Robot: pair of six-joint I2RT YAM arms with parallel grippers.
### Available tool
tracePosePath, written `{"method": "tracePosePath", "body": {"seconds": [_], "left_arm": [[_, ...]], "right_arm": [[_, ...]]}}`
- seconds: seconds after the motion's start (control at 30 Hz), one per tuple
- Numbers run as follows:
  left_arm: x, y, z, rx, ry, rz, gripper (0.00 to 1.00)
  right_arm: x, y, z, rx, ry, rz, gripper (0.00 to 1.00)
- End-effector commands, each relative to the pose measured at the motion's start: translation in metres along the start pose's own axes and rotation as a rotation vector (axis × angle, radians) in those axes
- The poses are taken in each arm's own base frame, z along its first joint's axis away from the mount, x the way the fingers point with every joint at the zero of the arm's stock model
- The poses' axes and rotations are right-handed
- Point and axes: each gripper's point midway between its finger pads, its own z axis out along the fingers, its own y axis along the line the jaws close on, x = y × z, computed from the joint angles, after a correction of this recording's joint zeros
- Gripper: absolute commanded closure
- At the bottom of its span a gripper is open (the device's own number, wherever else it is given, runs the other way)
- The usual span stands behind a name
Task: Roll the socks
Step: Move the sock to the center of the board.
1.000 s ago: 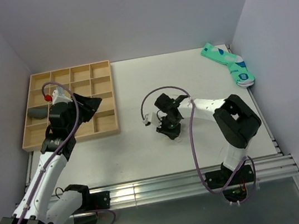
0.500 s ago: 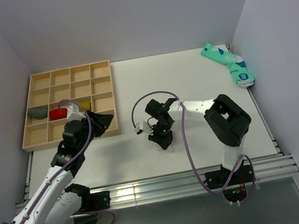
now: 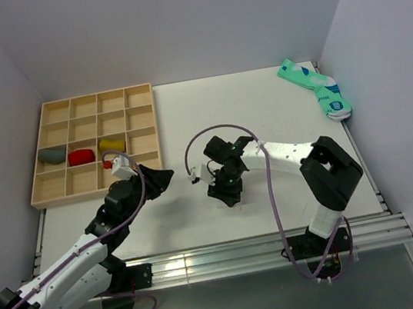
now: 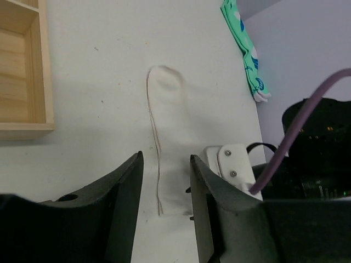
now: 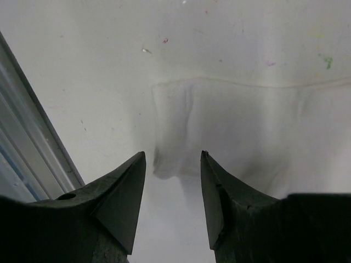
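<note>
Plain white fabric sock (image 4: 171,137) flat on the white table (image 3: 184,111), not yet rolled.

Nearest, just off the near right corner of the pale wooden compartment tray (image 3: 81,197): left gripper (image 4: 164,159), fingers spread and empty, aimed along the sock. Further right of the tray: right gripper (image 5: 173,155), jaws likewise apart, gripping nothing, low over the sock's cuff corner. Probably limp, light and thin, apt to slide or bunch; best pinched at the cuff through both layers, then turned over toward the toe. Inside the tray, a middle compartment: bunched mustard-yellow fabric sock (image 3: 112,144). Farthest, well right of the tray: teal patterned socks (image 3: 317,90).
</note>
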Motion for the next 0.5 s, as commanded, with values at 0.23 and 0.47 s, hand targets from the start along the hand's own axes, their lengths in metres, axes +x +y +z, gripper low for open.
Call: {"method": "tracePosePath", "body": {"seconds": [0.23, 0.47], "left_arm": [[-0.026, -0.020, -0.008, 0.065, -0.103, 0.002, 0.54], [-0.027, -0.025, -0.006, 0.077, -0.101, 0.006, 0.55]], "right_arm": [[0.008, 0.017, -0.001, 0.133, 0.012, -0.055, 0.53], [0.011, 0.014, 0.012, 0.144, 0.047, -0.052, 0.56]]}}
